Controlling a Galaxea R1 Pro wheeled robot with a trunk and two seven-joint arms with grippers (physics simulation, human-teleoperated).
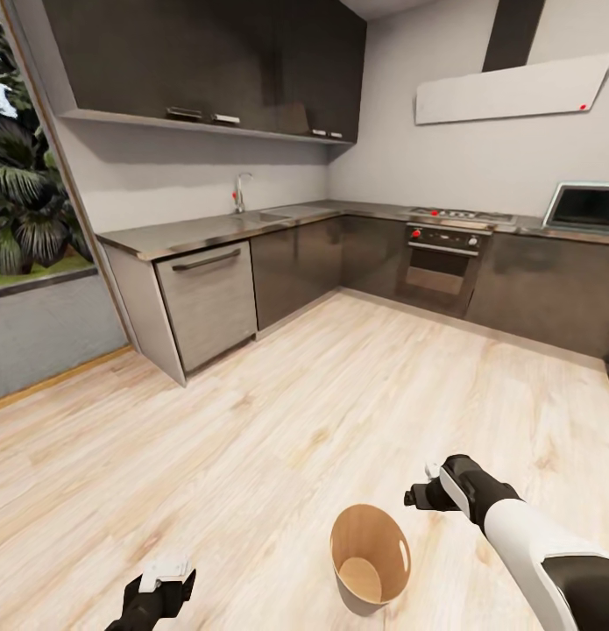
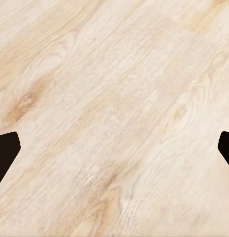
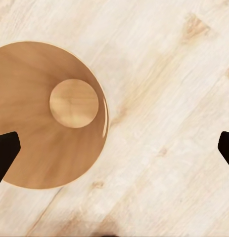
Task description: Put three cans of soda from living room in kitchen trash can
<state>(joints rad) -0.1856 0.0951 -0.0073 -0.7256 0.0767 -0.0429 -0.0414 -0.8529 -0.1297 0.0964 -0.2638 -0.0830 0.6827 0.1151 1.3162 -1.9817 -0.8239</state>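
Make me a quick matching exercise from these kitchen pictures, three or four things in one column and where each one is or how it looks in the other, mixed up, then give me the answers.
Things:
1. trash can
2. oven
3. faucet
4. right gripper

Descriptions:
A. built into the dark cabinets at the far wall, with one red spot at its left
B. open, hanging over the floor beside the trash can's rim
C. standing on the pale wood floor, nothing inside
D. on the countertop by the sink

Pairs: 1-C, 2-A, 3-D, 4-B
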